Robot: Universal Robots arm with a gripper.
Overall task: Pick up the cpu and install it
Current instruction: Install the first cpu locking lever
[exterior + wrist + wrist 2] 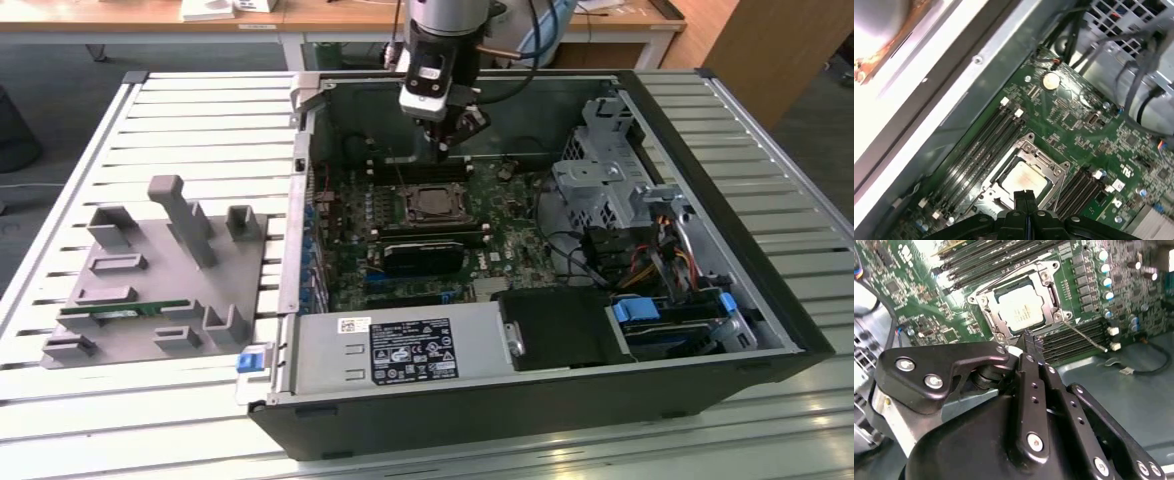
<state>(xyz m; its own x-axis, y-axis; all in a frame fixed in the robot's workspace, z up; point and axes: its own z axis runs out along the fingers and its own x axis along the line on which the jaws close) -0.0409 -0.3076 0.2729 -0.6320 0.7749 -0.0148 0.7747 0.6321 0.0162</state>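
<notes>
in the exterior view, your tool hangs inside the open computer case on the slatted tabletop, just above the motherboard; the cpu lies flat in its socket, near the tool tip. a grey parts fixture sits on the tabletop at the exterior view's left. in the second wrist view, your fingers are pressed together with nothing between them, beside the seated cpu. in the first wrist view, the closed tool sits over the socket frame's edge, cpu just beyond.
</notes>
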